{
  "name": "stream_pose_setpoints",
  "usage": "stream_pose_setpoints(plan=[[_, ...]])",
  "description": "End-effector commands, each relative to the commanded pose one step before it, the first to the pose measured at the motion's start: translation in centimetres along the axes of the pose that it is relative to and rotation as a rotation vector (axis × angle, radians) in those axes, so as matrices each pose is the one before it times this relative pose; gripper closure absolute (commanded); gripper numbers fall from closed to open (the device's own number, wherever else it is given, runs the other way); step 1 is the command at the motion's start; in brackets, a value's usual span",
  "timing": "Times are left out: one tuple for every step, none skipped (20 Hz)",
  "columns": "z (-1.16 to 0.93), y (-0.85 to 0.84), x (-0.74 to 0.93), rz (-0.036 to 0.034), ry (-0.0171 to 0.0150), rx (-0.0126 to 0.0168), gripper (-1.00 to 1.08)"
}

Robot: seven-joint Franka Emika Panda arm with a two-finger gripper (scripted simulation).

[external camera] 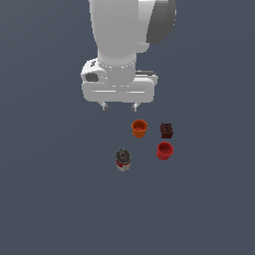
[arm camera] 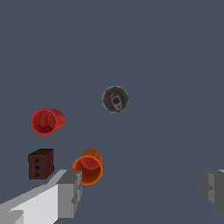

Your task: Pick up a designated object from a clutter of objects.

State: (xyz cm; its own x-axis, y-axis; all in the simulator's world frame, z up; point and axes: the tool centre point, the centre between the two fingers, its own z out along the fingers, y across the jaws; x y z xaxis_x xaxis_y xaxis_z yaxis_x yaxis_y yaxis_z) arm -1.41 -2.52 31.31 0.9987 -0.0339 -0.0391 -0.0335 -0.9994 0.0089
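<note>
Gripper (external camera: 119,106): jaws spread wide, nothing between them, touching nothing; it hangs above the bench (external camera: 50,199), clear of all four items. In the wrist view the two fingers (arm camera: 70,192) stand far apart at either side of the picture.

Red cup (external camera: 165,150): upright on the bench, open mouth up, ribbed sides. It sits just beside the block (external camera: 167,130), apart from the gripper, and is the item farthest toward the exterior view's right along with the block. No bench edge or corner shows in either view, so its place on the bench cannot be told.

Orange cup (external camera: 139,128): upright, nearest the gripper, between it and the red cup.

Block: dark brown, beside the orange cup.

Can (external camera: 123,160): grey with red label, upright, apart from the others toward the exterior view's left.

Exterior view only: arm body, can label.

Both views: three holes in one block face (arm camera: 40,163); the can's top (arm camera: 115,99); cup interiors, red (arm camera: 46,121) and orange (arm camera: 89,166), the orange lying close to one finger in the wrist view.
</note>
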Motion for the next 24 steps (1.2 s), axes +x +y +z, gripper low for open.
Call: stream_pose_setpoints(plan=[[0.0, 0.001, 0.0, 0.0, 0.0, 0.0, -0.92], [0.051, 0.062, -0.015, 0.00047, -0.00124, -0.00039, -0.92], [0.147, 0.187, -0.047, 0.00138, -0.00363, -0.00107, -0.92], [0.245, 0.316, -0.081, 0.00227, -0.00612, -0.00177, -0.92], [0.333, 0.444, -0.118, 0.00302, -0.00854, -0.00238, -0.92], [0.369, 0.522, -0.145, 0.00322, -0.00989, -0.00259, -0.92], [0.289, 0.452, -0.135, 0.00235, -0.0083, -0.00199, -0.92], [0.199, 0.36, -0.114, 0.00142, -0.00638, -0.00136, -0.92], [0.099, 0.245, -0.086, 0.0005, -0.00399, -0.0007, -0.92], [0.02, 0.118, -0.046, -0.00015, -0.00168, -0.00018, -0.92], [-0.023, 0.032, -0.014, 0.0, 0.0, 0.0, -0.92], [-0.022, -0.063, 0.02, -0.00048, 0.00081, 0.00025, -0.92], [0.0, -0.097, 0.041, 0.00026, 0.00116, 0.00007, -0.92], [0.043, -0.118, 0.057, 0.00105, 0.00112, -0.00016, -0.92], [0.096, -0.138, 0.076, 0.00184, 0.00084, -0.00043, -0.92], [0.146, -0.169, 0.096, 0.00242, 0.00066, -0.00062, -0.92], [0.186, -0.199, 0.113, 0.00307, 0.00066, -0.0008, -0.92], [0.219, -0.232, 0.13, 0.0037, 0.00081, -0.00094, -0.92], [0.243, -0.279, 0.147, 0.00406, 0.0011, -0.00096, -0.92], [0.267, -0.326, 0.163, 0.00455, 0.00147, -0.00099, -0.92], [0.296, -0.374, 0.177, 0.00501, 0.00173, -0.00101, -0.92], [0.332, -0.412, 0.187, 0.00562, 0.00188, -0.00107, -0.92], [0.37, -0.455, 0.194, 0.00615, 0.00198, -0.00111, -0.92], [0.405, -0.5, 0.199, 0.00668, 0.00217, -0.00109, -0.92]])
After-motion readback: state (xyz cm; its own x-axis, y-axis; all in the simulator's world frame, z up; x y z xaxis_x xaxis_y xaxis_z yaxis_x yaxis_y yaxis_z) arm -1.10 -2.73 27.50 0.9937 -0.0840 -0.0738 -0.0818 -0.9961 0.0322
